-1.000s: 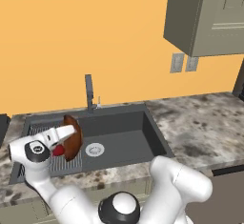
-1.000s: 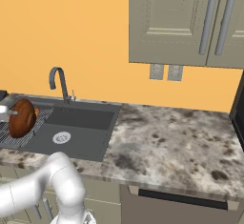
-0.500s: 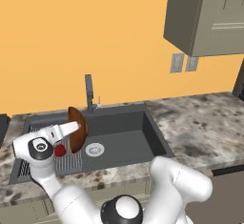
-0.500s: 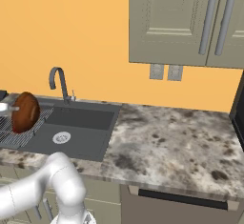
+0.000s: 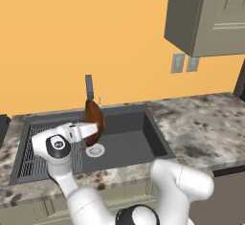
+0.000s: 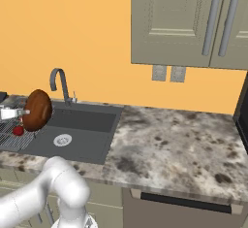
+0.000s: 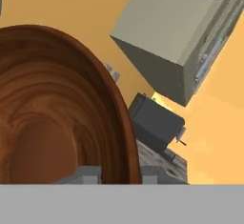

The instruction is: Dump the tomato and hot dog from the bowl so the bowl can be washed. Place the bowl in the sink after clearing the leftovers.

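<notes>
The dark reddish-brown bowl [image 5: 94, 119] stands on edge in the air above the dark grey sink [image 5: 125, 138], close to the drain [image 5: 94, 150]. My gripper [image 5: 92, 131] is shut on the bowl's rim, coming at it from the left. From the right base, the bowl [image 6: 38, 110] hangs tipped with the gripper [image 6: 20, 111] beside it. The small red tomato [image 6: 18, 130] lies on the ribbed grid [image 6: 9, 139] below. The hand view looks into the bowl's empty wooden inside [image 7: 52, 118], its rim between my fingertips [image 7: 86, 174]. The hot dog is out of view.
The dark curved faucet [image 6: 60, 79] rises at the back of the sink, just behind the bowl. Speckled stone counter [image 6: 169, 144] stretches to the right. Wall cabinets [image 6: 189, 23] hang overhead, with outlets [image 6: 167, 73] on the orange wall.
The arm has swung the bowl to the right, from above the ribbed grid to over the basin near the drain. The bowl stays on edge in the grip.
</notes>
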Controlling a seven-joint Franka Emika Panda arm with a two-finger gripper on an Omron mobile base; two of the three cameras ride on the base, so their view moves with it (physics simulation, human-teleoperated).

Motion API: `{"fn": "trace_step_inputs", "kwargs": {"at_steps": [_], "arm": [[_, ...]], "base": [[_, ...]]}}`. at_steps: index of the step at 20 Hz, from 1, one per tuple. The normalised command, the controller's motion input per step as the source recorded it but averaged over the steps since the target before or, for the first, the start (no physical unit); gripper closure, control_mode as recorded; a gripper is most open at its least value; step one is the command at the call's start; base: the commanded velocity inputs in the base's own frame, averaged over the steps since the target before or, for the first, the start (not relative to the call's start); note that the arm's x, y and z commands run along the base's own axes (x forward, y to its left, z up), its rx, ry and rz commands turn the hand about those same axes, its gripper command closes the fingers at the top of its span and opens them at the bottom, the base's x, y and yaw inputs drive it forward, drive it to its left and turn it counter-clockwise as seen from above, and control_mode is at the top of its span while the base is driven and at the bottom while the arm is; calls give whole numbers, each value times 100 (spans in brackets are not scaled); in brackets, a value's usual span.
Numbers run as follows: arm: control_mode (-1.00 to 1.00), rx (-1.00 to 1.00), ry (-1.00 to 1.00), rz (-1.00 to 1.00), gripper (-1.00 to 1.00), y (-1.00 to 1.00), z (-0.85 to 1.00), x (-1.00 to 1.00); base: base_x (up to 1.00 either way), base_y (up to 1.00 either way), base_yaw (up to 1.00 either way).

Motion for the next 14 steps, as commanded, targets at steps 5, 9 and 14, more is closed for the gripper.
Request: {"fn": "trace_step_inputs", "kwargs": {"at_steps": [5, 9, 14], "arm": [[-100, 29, -14, 1, 100, -100, 42, -7], [-100, 43, -3, 0, 100, -99, 57, 0], [-100, 61, 3, 2, 100, -100, 36, -4]], "base": [[0, 0, 0], [0, 0, 0], [0, 0, 0]]}}
